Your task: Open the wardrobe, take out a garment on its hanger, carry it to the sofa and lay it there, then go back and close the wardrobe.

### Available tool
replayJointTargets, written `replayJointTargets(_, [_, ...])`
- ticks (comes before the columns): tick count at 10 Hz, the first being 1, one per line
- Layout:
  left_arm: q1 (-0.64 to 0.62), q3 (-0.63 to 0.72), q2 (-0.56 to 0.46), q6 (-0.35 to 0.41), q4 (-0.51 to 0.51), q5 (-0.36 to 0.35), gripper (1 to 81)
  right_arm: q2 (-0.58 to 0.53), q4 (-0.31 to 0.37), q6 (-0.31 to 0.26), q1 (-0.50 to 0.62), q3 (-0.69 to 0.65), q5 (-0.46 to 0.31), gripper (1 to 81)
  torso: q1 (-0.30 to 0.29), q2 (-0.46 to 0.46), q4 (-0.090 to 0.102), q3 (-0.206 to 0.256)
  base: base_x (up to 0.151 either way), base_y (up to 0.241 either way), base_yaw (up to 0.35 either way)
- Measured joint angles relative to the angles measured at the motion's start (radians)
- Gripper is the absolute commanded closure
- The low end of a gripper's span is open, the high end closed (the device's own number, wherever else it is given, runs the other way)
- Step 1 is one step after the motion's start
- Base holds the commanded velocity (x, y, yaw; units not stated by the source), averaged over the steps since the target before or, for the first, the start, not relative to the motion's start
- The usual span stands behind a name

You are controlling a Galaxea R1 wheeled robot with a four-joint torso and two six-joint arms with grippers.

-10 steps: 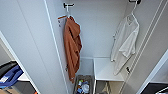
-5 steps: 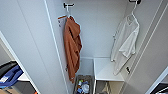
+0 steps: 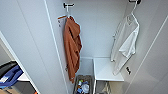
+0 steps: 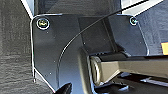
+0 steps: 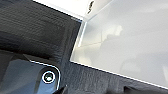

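Observation:
The wardrobe [image 3: 100, 32] stands open before me in the head view, its left door [image 3: 32, 45] swung wide and its right door [image 3: 152, 62] open beside it. Inside on the right hangs the garment [image 3: 126, 42], white and limp with short sleeves. Its thin white hanger [image 3: 132, 13] is hooked on a dark bracket [image 3: 135, 1] at the top. A longer rust-orange garment [image 3: 72, 47] hangs on the left from another bracket [image 3: 68, 5]. The right wrist view shows a white wardrobe panel [image 5: 125, 42] standing on dark carpet [image 5: 37, 30].
A white shelf [image 3: 106, 70] sits low under the white garment. A grey bin [image 3: 82, 86] with small items stands on the wardrobe floor. Something blue and black [image 3: 10, 75] lies left of the open door. Dark carpet [image 4: 15, 50] lies below the left wrist.

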Motion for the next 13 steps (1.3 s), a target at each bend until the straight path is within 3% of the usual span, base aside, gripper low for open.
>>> replayJointTargets(2, [0.000,0.000,0.000,0.000,0.000,0.000,1.0,-0.047,0.092,0.000,-0.021,0.090,0.248,1.0,0.000,0.000,0.000,0.000,0.000,0.000,0.000])
replayJointTargets(3, [0.000,0.000,0.001,0.000,0.000,0.000,1.0,-0.090,0.149,0.000,-0.030,0.149,0.333,1.0,0.000,0.000,0.000,0.000,0.000,0.000,0.000])
replayJointTargets(6, [0.000,0.000,0.005,0.000,0.000,-0.003,1.0,-0.250,0.248,0.000,-0.111,0.286,0.452,1.0,0.000,0.000,0.000,0.000,0.000,0.000,0.000])
replayJointTargets(9, [0.009,0.000,0.002,0.000,-0.002,-0.001,1.0,-0.271,0.284,-0.002,-0.276,0.346,0.535,1.0,0.000,0.000,0.000,0.000,0.000,0.000,0.000])
replayJointTargets(13, [0.010,0.000,-0.006,-0.007,-0.002,-0.001,1.0,-0.199,0.348,0.001,-0.369,0.184,0.582,1.0,0.000,0.000,0.000,0.000,0.000,0.000,0.000])
